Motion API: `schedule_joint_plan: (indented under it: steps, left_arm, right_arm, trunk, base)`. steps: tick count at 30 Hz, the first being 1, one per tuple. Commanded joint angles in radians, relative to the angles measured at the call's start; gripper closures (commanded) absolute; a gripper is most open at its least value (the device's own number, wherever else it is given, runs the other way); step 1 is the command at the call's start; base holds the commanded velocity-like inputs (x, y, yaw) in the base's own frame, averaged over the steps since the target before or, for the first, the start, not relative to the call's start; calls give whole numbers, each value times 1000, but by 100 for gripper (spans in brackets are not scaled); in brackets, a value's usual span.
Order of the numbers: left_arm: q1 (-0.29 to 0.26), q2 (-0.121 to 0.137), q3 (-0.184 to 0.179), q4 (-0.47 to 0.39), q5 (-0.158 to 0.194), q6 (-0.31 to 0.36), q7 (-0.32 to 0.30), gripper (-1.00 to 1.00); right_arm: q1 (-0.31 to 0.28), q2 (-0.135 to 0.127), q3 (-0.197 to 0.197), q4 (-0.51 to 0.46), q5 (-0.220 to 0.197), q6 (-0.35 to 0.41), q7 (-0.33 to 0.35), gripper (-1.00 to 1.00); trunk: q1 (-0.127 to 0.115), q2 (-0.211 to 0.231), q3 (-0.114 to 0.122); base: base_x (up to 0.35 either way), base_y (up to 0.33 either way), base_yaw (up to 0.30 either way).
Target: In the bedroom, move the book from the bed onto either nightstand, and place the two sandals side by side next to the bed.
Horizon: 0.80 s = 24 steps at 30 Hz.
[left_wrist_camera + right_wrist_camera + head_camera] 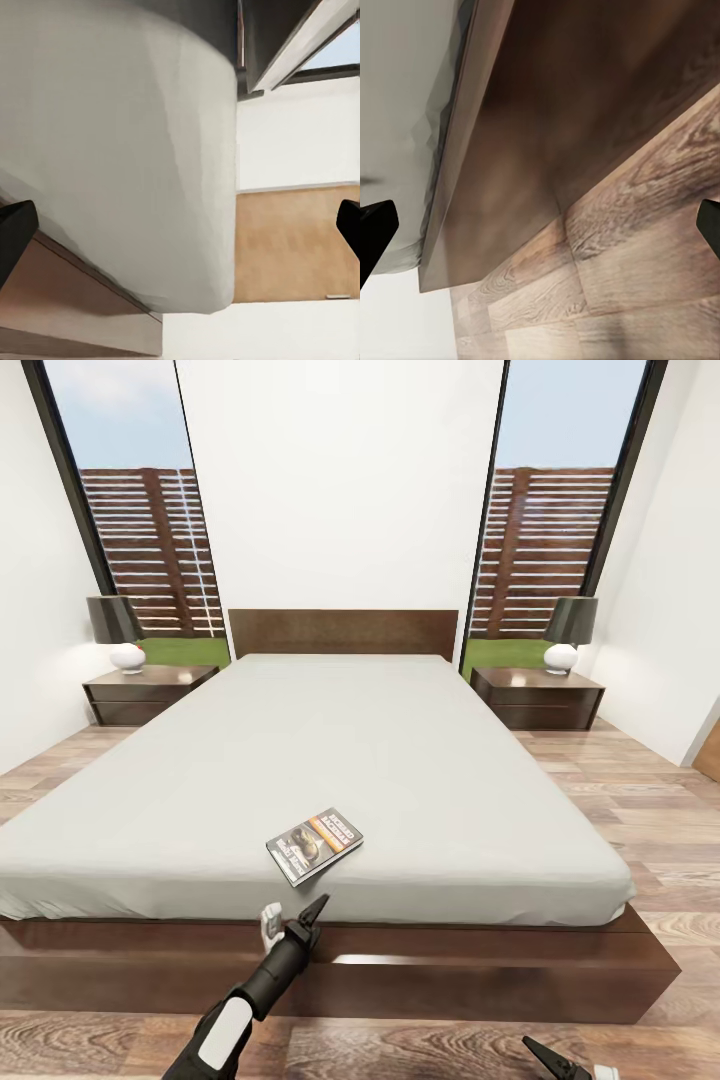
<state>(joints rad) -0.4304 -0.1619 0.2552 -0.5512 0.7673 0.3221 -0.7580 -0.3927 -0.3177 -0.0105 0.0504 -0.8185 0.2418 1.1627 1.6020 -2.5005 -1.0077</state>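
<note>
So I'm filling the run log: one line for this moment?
left gripper: open, short of book | book: on bed foot edge | right gripper: low, open

The book (315, 845) carries an orange title band with white lettering, too small to read.

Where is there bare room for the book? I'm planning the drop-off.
Each nightstand top is bare beside its lamp: on the left nightstand, the patch between the lamp and the bed; on the right nightstand, likewise inboard of its lamp. The book lies near the mattress's foot edge.
</note>
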Motion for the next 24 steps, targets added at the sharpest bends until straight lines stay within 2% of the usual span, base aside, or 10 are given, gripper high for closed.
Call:
schedule_joint_plan:
  steps: [1, 10, 24]
  left_arm:
    - [-1, -2, 5, -4, 3, 11, -3, -100]
    - [-1, -10, 2, -52, 5, 31, 1, -100]
    - [-1, -10, 1, -59, 5, 61, 4, -100]
  right_arm:
    - [-1, 0, -1, 3, -4, 10, 5, -100]
    - [-1, 0, 0, 3, -4, 11, 5, -100]
    - [-1, 2, 1, 3, -4, 10, 5, -100]
  trunk:
    - [0, 0, -1]
    - [0, 0, -1]
    - [0, 0, -1]
  base:
    - [0, 0, 0]
    - [0, 0, 0]
    - [0, 0, 0]
